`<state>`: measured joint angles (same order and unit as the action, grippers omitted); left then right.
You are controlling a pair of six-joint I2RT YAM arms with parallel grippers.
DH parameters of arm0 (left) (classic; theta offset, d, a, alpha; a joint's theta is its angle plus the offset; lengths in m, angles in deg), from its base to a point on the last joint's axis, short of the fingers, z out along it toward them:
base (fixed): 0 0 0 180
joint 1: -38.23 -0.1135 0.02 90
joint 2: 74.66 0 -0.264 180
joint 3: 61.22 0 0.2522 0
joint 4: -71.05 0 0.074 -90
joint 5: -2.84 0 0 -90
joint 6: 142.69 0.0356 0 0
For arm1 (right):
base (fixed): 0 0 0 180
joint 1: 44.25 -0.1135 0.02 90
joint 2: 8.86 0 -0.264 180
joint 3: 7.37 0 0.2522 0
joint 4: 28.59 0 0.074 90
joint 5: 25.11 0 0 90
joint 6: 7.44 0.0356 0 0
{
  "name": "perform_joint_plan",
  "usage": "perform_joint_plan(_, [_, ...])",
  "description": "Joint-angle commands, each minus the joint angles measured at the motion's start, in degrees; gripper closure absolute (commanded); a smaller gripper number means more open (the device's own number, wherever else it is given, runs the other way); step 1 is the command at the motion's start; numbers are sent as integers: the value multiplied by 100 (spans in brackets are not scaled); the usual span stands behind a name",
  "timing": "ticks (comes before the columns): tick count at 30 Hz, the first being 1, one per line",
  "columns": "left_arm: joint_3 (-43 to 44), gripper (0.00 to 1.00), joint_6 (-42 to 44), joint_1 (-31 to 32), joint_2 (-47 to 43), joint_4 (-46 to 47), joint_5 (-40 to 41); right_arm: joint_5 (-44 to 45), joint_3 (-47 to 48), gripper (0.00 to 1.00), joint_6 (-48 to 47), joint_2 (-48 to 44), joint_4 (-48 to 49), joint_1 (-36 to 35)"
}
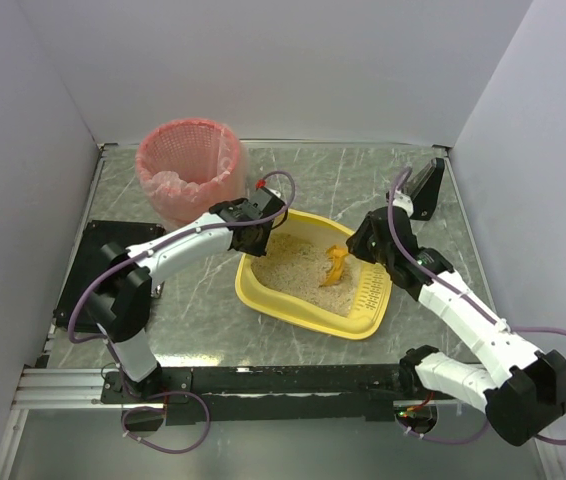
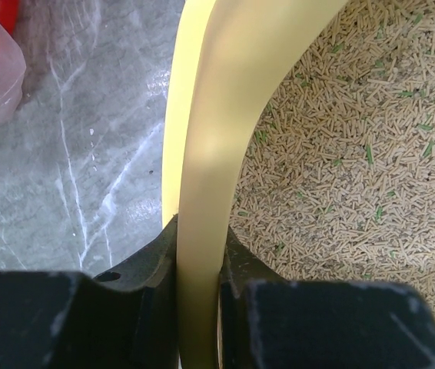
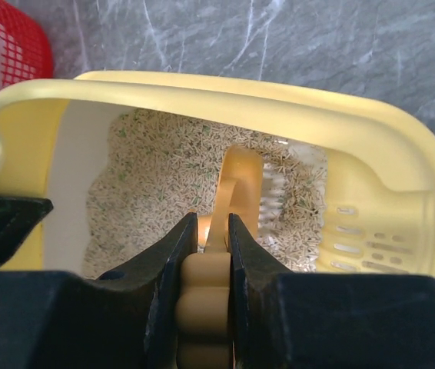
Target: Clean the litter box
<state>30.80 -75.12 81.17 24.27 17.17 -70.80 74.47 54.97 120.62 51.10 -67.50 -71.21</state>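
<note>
Both clamped: L tool on litter box rim, R tool on scoop handle, head part-buried.

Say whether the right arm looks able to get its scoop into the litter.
Probably yes: the right gripper is shut on the scoop, whose head is down at the litter in the litter box; the left gripper clamps the rim well aside.

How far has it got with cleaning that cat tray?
Done: the left fingers clamp the rim of the litter box, steadying it, and the right fingers grip the orange scoop. In hand: the scoop's head sits in the litter, apparently sifting. Left: lifting waste out and tipping it into the pink-lined basket; whether any is there yet I cannot tell.
</note>
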Motion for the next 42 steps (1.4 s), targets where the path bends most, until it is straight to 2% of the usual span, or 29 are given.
perform_joint_plan(1, [49,99,-648,48,-428,487,-748,-519,-515,100,500,-64,290,111])
perform_joint_plan(5, [5,99,-710,74,-471,803,-1126,-923,-954,100,632,-99,773,349])
perform_joint_plan(11, [-136,99,-665,74,-691,1357,-1486,-1634,-1754,100,676,-248,2092,367])
perform_joint_plan(14, [-92,99,-753,92,-665,1384,-1592,-1547,-1886,100,746,-178,2365,367])
perform_joint_plan(19, [92,99,-1008,136,-665,1305,-1592,-1802,-2010,100,948,102,2935,315])
perform_joint_plan(23, [268,99,-1079,206,-805,1287,-1557,-2048,-2422,100,1351,384,3926,244])
perform_joint_plan(33, [497,99,-1070,224,-1218,1551,-1373,-2425,-3091,100,1871,243,5430,165])
perform_joint_plan(36, [637,99,-1035,224,-1350,1464,-1004,-2689,-3170,100,2178,340,5801,156])
perform_joint_plan(39, [761,99,-1000,224,-1491,1279,-687,-2611,-3424,100,2495,314,6327,174])
perform_joint_plan(42, [673,99,-1008,224,-1640,1340,-757,-2505,-3557,100,2706,235,6723,191])
